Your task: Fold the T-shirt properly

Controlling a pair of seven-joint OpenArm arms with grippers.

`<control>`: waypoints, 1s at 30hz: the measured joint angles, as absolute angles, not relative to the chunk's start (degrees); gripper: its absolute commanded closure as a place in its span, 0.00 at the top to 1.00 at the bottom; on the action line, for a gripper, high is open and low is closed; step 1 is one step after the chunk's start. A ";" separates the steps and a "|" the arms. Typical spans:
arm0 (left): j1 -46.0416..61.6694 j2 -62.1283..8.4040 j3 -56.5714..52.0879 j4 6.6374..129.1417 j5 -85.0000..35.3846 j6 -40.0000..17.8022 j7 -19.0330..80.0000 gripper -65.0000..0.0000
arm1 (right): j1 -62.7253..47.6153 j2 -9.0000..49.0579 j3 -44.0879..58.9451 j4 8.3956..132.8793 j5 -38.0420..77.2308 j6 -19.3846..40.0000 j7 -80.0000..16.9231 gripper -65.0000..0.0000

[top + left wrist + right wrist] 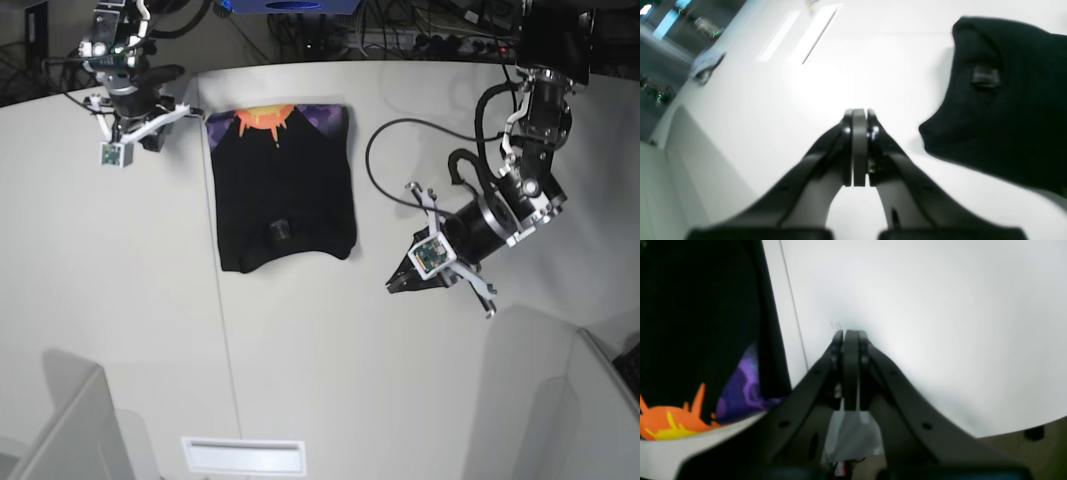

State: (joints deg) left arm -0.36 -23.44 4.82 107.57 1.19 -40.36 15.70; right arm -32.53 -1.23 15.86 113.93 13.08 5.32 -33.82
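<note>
The black T-shirt [283, 195] lies folded into a rectangle on the white table [330, 380]. Its orange and purple print [268, 117] shows at the far end, and a small neck label [279, 230] faces up near the front. My left gripper [394, 285] is shut on nothing and hovers over bare table to the right of the shirt. In the left wrist view the pads [859, 115] are pressed together, with the T-shirt [1007, 110] and label [986, 77] at the right. My right gripper [185, 112] is shut and empty by the shirt's far left corner; in its wrist view the right gripper [851, 335] has the T-shirt [700, 323] at the left.
A narrow slot [243, 455] is set into the table near its front edge. A seam [225, 330] runs down the table left of the shirt. Grey panels stand at the front left [60, 420] and front right [560, 390]. Cables [400, 40] lie behind the table.
</note>
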 measured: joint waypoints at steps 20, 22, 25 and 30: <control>42.63 -25.78 -12.12 107.33 9.41 -40.36 -15.51 0.00 | -53.78 -1.26 16.14 114.10 12.86 10.81 -19.40 0.00; 45.17 -27.49 -11.53 106.41 9.43 -40.36 -15.53 0.00 | -55.35 -1.56 16.05 114.10 13.06 10.83 -19.38 0.00; 49.28 -28.56 -11.66 105.12 9.43 -39.53 -15.29 0.00 | -58.24 -1.63 15.73 114.17 13.28 11.03 -19.22 0.00; 54.57 -29.02 -8.69 102.24 8.99 -39.72 -15.81 0.00 | -64.71 -1.74 15.75 114.21 13.26 10.79 -19.42 0.00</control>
State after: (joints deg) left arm 54.57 -29.02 -8.69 102.24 8.99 -39.72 -15.81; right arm -64.71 -1.74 15.75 114.21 13.26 10.79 -19.42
